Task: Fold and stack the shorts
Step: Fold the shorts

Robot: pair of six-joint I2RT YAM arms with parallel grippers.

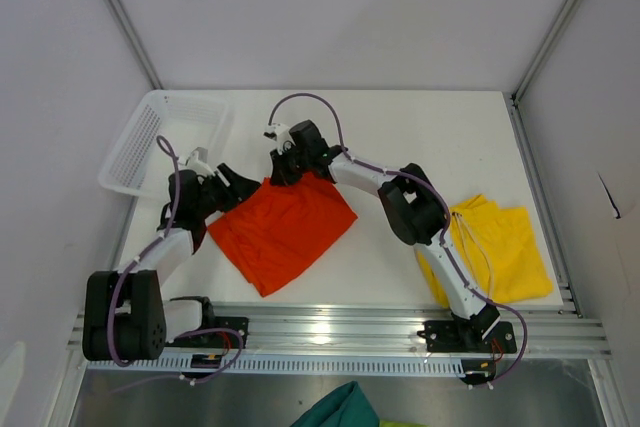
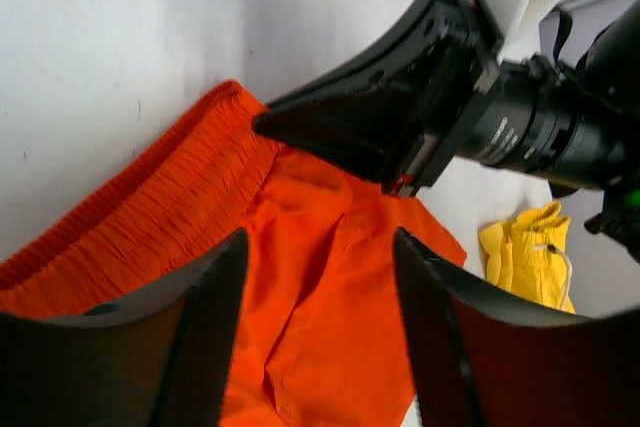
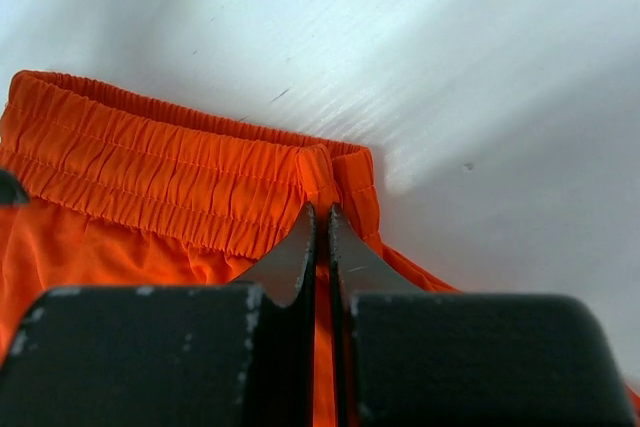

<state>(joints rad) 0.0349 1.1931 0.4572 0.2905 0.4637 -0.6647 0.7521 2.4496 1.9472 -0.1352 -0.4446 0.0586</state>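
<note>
The orange-red shorts (image 1: 285,227) lie flat, skewed, at the table's middle. My right gripper (image 1: 290,173) is at their far waistband corner; in the right wrist view it (image 3: 321,213) is shut on a pinch of the elastic waistband (image 3: 160,182). My left gripper (image 1: 236,189) is at the shorts' far left edge; in the left wrist view it (image 2: 320,252) is open and empty, just above the orange cloth (image 2: 330,327), with the right gripper's fingers (image 2: 380,117) close in front. The yellow shorts (image 1: 497,247) lie crumpled at the right, under the right arm; they also show in the left wrist view (image 2: 530,257).
A white mesh basket (image 1: 150,137) stands at the far left corner, just behind the left arm. A teal-green cloth (image 1: 335,409) lies below the table's front rail. The right arm's elbow (image 1: 415,209) hangs between the two pairs of shorts.
</note>
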